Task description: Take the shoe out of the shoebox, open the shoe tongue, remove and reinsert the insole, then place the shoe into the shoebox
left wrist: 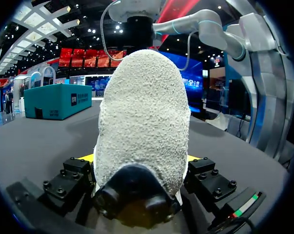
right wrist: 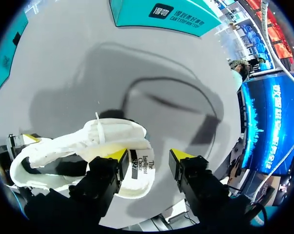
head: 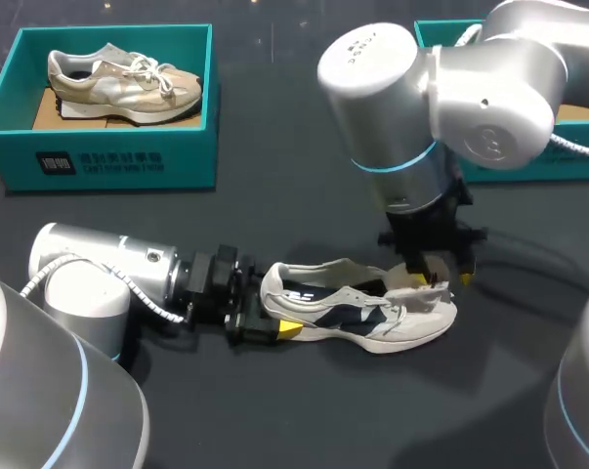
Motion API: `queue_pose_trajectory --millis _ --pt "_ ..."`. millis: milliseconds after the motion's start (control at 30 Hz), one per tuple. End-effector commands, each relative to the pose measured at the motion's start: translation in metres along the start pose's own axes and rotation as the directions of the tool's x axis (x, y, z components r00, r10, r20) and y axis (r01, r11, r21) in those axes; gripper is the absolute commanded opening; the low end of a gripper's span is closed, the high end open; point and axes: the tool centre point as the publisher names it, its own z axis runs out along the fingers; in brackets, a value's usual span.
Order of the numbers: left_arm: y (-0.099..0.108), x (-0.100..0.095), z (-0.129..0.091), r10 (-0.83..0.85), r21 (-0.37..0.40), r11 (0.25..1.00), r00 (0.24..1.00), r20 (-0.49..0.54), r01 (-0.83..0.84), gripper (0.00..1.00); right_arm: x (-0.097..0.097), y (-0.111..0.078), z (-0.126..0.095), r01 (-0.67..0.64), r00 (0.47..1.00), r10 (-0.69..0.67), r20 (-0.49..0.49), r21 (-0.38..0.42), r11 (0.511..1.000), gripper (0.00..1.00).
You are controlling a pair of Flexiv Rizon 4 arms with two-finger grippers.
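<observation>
Dark grey bench point(head: 304, 195) carried a white shoe point(head: 372, 313) with a navy side panel at the lower middle of the head view, standing on its sole with the heel to the left and the toe to the right. The left arm point(head: 108, 274) came in from the lower left and lay low along the bench. The left jaws were clamped on the shoe's heel from both sides, one yellow fingertip point(head: 289, 329) showing against the sole. In the left wrist view the heel point(left wrist: 142, 122) filled the space between the two black finger blocks.

The right arm point(head: 441, 107) entered from the upper right and pointed down over the front of the shoe. The right jaws stood part open and held nothing. In the right wrist view one yellow fingertip point(right wrist: 118, 155) was against the lifted tongue point(right wrist: 142, 175), whose labelled underside lay between the fingers. The other fingertip point(right wrist: 182, 155) hung over bare bench.

A teal shoebox point(head: 108, 161) sat at the upper left of the head view with a beige shoe point(head: 123, 83) inside it. A second teal box point(head: 567, 161) at the upper right was largely hidden behind the right arm.
</observation>
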Motion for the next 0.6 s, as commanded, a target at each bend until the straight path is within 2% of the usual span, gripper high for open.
queue_pose_trajectory --millis 33,167,333,500,600 --pt "0.002 0.001 0.003 0.0 -0.002 1.0 1.0 -0.001 0.0 0.0 -0.003 -0.009 -0.043 -0.118 0.992 0.121 0.022 -0.109 0.987 0.53" --pt "0.002 0.001 0.003 0.0 -0.002 1.0 1.0 -0.001 0.0 0.0 0.003 -0.008 -0.071 -0.027 0.998 0.034 0.044 -0.156 0.987 0.54" --pt "0.002 0.001 0.003 0.0 -0.002 1.0 1.0 -0.001 0.0 0.0 0.014 -0.008 -0.095 0.128 0.99 -0.115 0.077 -0.194 0.973 0.53" --pt "0.002 0.001 0.003 0.0 -0.002 1.0 1.0 -0.001 0.0 0.0 0.028 -0.008 -0.116 0.292 0.956 -0.271 0.116 -0.241 0.926 0.5" --pt "0.002 0.001 0.003 0.0 -0.002 1.0 1.0 -0.001 0.0 0.0 0.039 -0.008 -0.127 0.403 0.915 -0.391 0.101 -0.288 0.869 0.47"
